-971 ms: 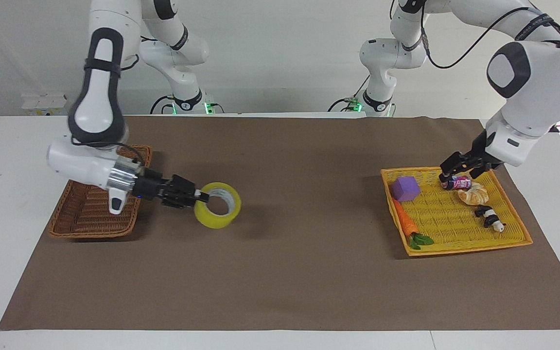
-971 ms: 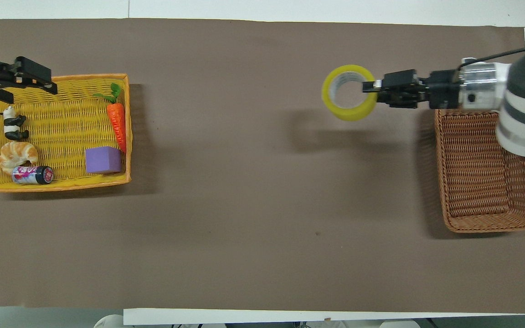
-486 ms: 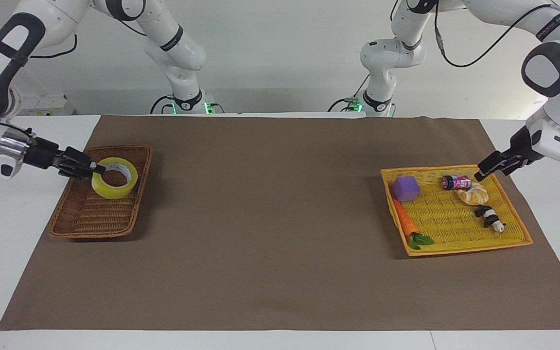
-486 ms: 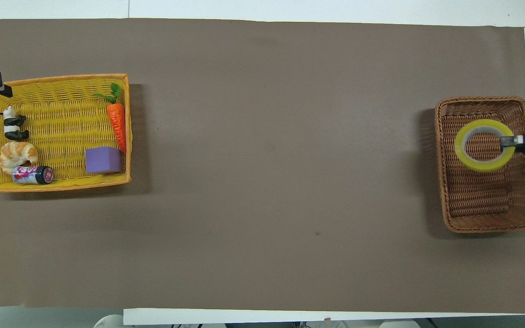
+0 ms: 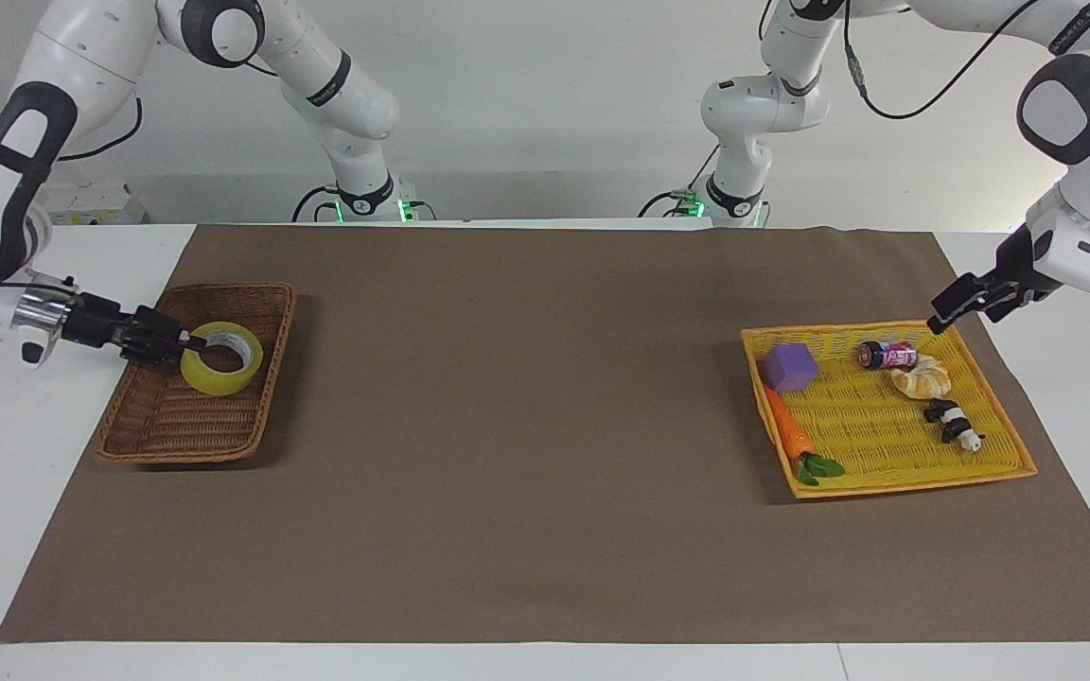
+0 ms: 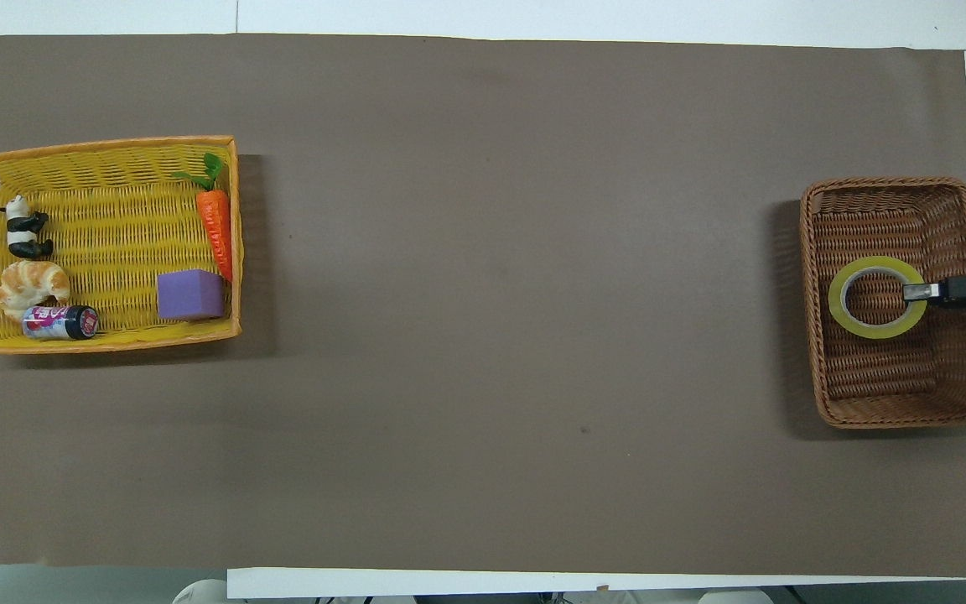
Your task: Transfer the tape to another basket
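The yellow tape roll [image 5: 216,378] is low inside the brown wicker basket [image 5: 195,456] at the right arm's end of the table. My right gripper [image 5: 193,342] is shut on the roll's wall, one finger inside the ring; I cannot tell whether the roll rests on the basket floor. From overhead the tape [image 6: 835,299] lies over the middle of the basket [image 6: 902,419], with the right gripper [image 6: 911,292] at its side. My left gripper [image 5: 944,317] hangs in the air over the outer edge of the yellow basket [image 5: 886,487] and holds nothing.
The yellow basket [image 6: 97,344] at the left arm's end holds a purple block [image 6: 189,294], a carrot [image 6: 216,222], a small can [image 6: 59,322], a croissant [image 6: 30,283] and a panda figure [image 6: 26,236]. A brown mat [image 6: 483,335] covers the table.
My right gripper carried the tape from above the mat to over the brown basket, then lowered it into it. My left gripper drew back to the yellow basket's edge.
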{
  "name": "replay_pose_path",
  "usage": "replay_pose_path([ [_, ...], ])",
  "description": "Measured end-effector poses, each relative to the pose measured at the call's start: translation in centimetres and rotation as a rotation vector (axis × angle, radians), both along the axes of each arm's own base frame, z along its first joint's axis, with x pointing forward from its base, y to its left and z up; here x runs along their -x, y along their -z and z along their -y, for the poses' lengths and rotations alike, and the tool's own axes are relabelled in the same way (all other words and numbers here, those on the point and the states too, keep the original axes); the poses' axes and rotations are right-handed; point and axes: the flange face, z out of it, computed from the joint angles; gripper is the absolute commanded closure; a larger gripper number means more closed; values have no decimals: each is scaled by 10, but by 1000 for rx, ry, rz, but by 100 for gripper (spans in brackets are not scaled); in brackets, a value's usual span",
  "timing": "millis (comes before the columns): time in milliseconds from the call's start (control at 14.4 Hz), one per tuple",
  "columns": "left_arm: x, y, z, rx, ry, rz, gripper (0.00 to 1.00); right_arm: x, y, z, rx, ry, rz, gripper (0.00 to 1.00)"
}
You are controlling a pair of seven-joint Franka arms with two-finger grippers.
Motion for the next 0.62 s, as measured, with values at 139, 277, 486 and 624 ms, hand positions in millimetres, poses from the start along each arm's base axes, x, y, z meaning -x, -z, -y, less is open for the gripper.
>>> replay_pose_path([
  [139,13,-27,19,-44,42,-12,0,1,2,1,8,-3,5,72],
  [277,23,-50,35,-71,72,11,0,2,2,2,23,-16,-1,0],
  [486,29,-58,38,-77,78,24,0,2,0,6,63,-24,0,0],
  [624,30,-61,38,-77,79,28,1,-3,-14,6,135,-52,24,0],
])
